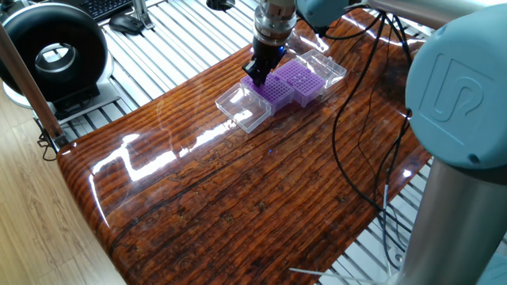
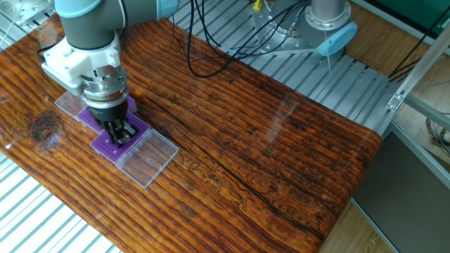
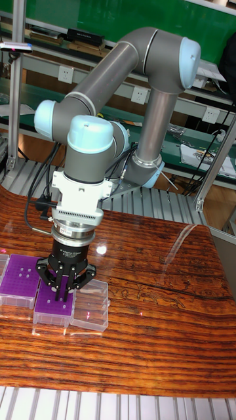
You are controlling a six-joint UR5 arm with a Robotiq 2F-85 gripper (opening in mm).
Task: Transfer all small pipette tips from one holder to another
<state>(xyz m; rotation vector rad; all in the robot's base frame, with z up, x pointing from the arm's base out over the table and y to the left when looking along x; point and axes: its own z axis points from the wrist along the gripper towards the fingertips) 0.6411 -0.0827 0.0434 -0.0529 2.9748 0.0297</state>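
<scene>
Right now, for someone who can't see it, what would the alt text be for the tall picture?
A grey and pale blue robot arm points its black claw straight down over a purple rack in a clear box on a glossy wooden table. A second purple rack sits just left of it, with a green wall behind.

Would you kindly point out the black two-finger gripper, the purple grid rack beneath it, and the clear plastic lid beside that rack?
black two-finger gripper (image 3: 63, 293), tall fixed view, between its fingertips.
purple grid rack (image 3: 47, 303), tall fixed view, bare top surface.
clear plastic lid (image 2: 146, 158), the other fixed view, its flat middle.
</scene>
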